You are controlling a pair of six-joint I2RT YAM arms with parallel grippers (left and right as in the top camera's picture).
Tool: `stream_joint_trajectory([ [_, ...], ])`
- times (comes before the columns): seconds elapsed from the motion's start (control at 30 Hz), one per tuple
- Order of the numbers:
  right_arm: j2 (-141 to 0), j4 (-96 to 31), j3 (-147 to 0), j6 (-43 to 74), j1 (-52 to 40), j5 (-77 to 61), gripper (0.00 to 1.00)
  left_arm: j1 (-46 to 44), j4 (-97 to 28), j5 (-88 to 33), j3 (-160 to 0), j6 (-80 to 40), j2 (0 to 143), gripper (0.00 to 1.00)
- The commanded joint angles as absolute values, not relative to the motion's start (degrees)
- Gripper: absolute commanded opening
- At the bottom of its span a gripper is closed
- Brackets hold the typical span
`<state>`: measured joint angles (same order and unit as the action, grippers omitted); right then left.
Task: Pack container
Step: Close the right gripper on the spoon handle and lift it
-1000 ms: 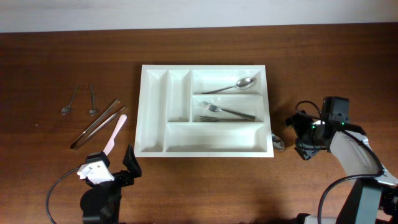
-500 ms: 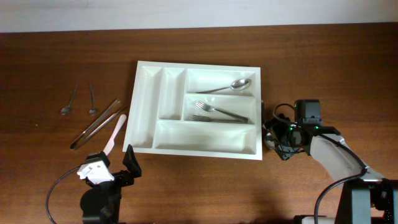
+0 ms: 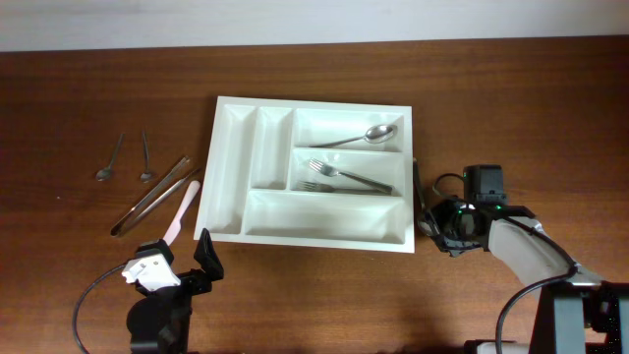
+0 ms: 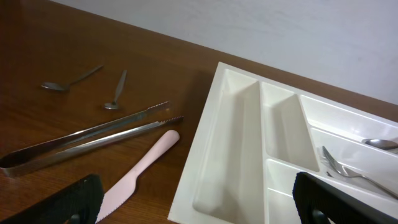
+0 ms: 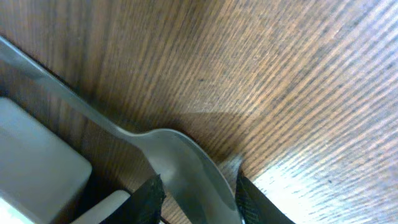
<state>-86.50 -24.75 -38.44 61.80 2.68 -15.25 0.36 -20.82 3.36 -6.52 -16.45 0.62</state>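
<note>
The container [image 3: 228, 177], a large white cutlery tray, lies a little skewed at mid-table with a spoon [image 3: 373, 134] and two forks [image 3: 344, 177] inside. My right gripper [image 3: 433, 222] is low at the tray's right edge. In the right wrist view its fingers press both sides of a steel spoon's bowl [image 5: 186, 168] lying on the wood, with the tray's corner [image 5: 37, 155] just beside it. My left gripper [image 4: 199, 211] hangs open near the table's front left, holding nothing, with the container [image 4: 236, 143] ahead of it.
Left of the tray lie two small spoons [image 3: 110, 162] [image 3: 145, 159], metal tongs [image 3: 152, 195] and a pink plastic knife [image 3: 182, 211]. In the left wrist view the tongs [image 4: 87, 137] and the knife [image 4: 140, 171] lie close ahead.
The tray has slid left and turned slightly. My right gripper has moved left to the tray's edge and its jaws have narrowed round the spoon's bowl. The left arm has stayed still.
</note>
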Motion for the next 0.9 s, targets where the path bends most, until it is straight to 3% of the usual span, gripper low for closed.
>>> stream_joint_trajectory([
  [0.0,-85.8,-24.6,-38.04,62.04,2.33,-13.56,0.24,0.54,-20.88,2.74,-6.33,-15.57,0.3,0.99],
  [0.1,-85.8,-24.58,-38.04,62.04,2.33,-13.19,0.13,0.56,-20.88,2.74,-6.33,-15.57,0.3,0.99],
  [0.33,-85.8,-24.4,-38.04,62.0,2.33,-11.09,0.04,0.56,-20.88,2.74,-6.33,-15.57,0.3,0.99],
  [0.87,-85.8,-21.58,-38.96,51.9,6.7,-9.87,0.04,0.56,-20.88,2.74,-6.33,-15.57,0.3,0.99],
])
